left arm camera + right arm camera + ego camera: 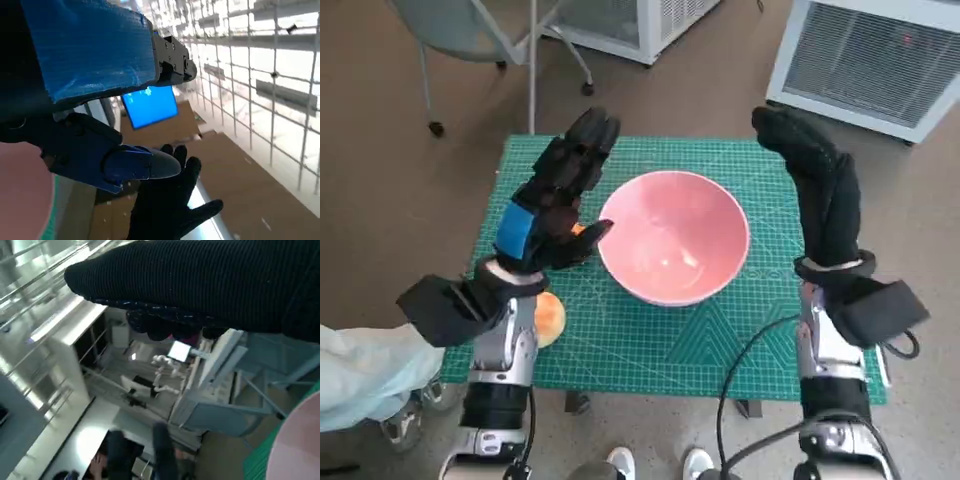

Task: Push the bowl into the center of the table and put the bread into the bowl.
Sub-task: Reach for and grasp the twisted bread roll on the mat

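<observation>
1. Head view: the pink bowl (674, 236) sits upright near the middle of the surface, which is covered by a green cutting mat (650, 340). The left hand (556, 195) hovers just beside the bowl's left rim, its fingers (590, 135) spread apart and holding nothing. The right hand (818, 185) is raised on the bowl's right side, apart from the rim, fingers stretched out straight and empty. The bread (549, 318) lies on the mat near the front left edge, partly hidden by the left forearm (505, 345). Something small and orange shows between the left hand and the bowl; I cannot tell what it is. A chair (470, 30) and white units (865, 55) stand on the floor beyond the surface.

2. Left wrist view: the blue tape (90, 45) fills the upper part, and a black finger (125, 162) reaches out over open air. The gloved right hand (167, 205) shows beyond it with fingers splayed. A pink edge of the bowl (22, 195) is at one side.

3. Right wrist view: the glove (200, 285) forms a dark band. A strip of pink bowl (300, 445) and green mat (257, 460) sit in one corner. A person (120, 455) shows dimly in the room beyond.
</observation>
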Action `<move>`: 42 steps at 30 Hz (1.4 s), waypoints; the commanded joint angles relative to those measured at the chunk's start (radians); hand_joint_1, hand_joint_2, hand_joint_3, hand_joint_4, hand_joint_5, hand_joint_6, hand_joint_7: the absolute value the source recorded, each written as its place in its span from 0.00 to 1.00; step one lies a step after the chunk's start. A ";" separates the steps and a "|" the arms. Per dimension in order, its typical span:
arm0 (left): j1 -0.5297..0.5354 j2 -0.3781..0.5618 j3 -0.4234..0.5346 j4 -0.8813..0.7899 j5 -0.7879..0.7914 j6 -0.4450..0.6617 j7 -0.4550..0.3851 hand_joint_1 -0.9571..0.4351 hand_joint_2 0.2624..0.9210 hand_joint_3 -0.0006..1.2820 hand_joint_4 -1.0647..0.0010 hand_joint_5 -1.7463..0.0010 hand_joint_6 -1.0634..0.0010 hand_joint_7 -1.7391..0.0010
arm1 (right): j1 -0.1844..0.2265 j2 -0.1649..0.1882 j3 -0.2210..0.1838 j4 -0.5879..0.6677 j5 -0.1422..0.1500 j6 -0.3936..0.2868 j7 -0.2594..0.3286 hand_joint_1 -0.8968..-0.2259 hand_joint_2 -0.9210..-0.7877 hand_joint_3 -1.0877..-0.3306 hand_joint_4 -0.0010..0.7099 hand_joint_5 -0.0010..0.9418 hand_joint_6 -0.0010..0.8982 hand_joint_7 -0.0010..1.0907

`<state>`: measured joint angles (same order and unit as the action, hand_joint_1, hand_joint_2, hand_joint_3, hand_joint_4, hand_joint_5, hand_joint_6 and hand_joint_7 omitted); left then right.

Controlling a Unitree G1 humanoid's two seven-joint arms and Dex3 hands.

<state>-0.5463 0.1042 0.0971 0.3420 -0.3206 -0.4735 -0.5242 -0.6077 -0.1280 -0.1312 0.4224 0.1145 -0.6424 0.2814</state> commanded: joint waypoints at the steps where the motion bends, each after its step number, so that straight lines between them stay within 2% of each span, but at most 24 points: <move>1: -0.040 0.002 -0.001 0.020 -0.002 -0.016 -0.017 0.25 1.00 0.24 0.88 1.00 0.79 0.96 | 0.051 -0.025 0.017 -0.087 -0.002 0.065 0.003 0.25 0.00 0.44 0.25 0.00 0.03 0.48; 6: -0.071 0.004 0.001 0.046 -0.002 -0.028 -0.030 0.25 1.00 0.25 0.89 1.00 0.80 0.96 | 0.068 -0.045 0.023 -0.134 -0.009 0.097 -0.003 0.24 0.00 0.46 0.24 0.00 0.02 0.50; 13: -0.087 0.002 -0.002 0.055 0.004 -0.037 -0.033 0.24 1.00 0.25 0.89 1.00 0.79 0.96 | 0.068 -0.059 0.021 -0.140 -0.011 0.107 -0.003 0.23 0.00 0.47 0.25 0.00 0.01 0.51; 25: -0.067 0.023 -0.002 0.043 0.034 -0.067 -0.025 0.25 1.00 0.25 0.89 1.00 0.80 0.95 | 0.063 -0.056 0.035 -0.142 -0.016 0.114 -0.015 0.23 0.00 0.47 0.25 0.00 0.00 0.52; 28: -0.061 0.047 0.003 0.038 0.059 -0.083 -0.018 0.25 1.00 0.25 0.89 1.00 0.80 0.95 | 0.063 -0.052 0.041 -0.145 -0.016 0.119 -0.018 0.24 0.00 0.47 0.25 0.00 0.00 0.52; 32: -0.058 0.151 0.006 0.032 0.200 -0.097 0.026 0.26 1.00 0.21 0.89 1.00 0.80 0.95 | 0.062 -0.045 0.049 -0.145 -0.007 0.127 -0.016 0.23 0.00 0.46 0.25 0.00 0.00 0.52; 34: -0.053 0.229 -0.003 0.010 0.308 -0.061 0.052 0.27 0.99 0.16 0.90 1.00 0.82 0.95 | 0.062 -0.043 0.052 -0.145 -0.005 0.129 -0.016 0.23 0.00 0.46 0.25 0.00 0.00 0.52; 35: -0.046 0.287 -0.013 -0.030 0.391 0.008 0.058 0.28 1.00 0.12 0.91 1.00 0.83 0.96 | 0.062 -0.042 0.053 -0.144 -0.005 0.130 -0.015 0.23 0.00 0.46 0.25 0.00 0.00 0.52; 37: -0.036 0.369 -0.032 -0.098 0.512 0.137 0.057 0.33 0.92 0.06 0.94 1.00 0.86 0.97 | 0.062 -0.040 0.055 -0.141 -0.004 0.129 -0.014 0.23 0.00 0.46 0.25 0.00 0.00 0.52; 40: -0.036 0.438 -0.060 -0.176 0.626 0.321 0.022 0.51 0.77 0.02 0.98 1.00 0.88 0.98 | 0.060 -0.039 0.057 -0.133 -0.002 0.125 -0.013 0.23 0.00 0.47 0.25 0.00 0.00 0.52; 42: -0.047 0.467 -0.089 -0.213 0.702 0.460 -0.010 0.59 0.73 0.01 0.99 1.00 0.87 0.98 | 0.058 -0.037 0.058 -0.127 0.000 0.121 -0.012 0.23 0.00 0.47 0.25 0.00 0.00 0.52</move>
<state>-0.6019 0.4522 0.0761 0.2637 0.1785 -0.3111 -0.4889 -0.5656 -0.1762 -0.0811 0.2763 0.1141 -0.5325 0.2705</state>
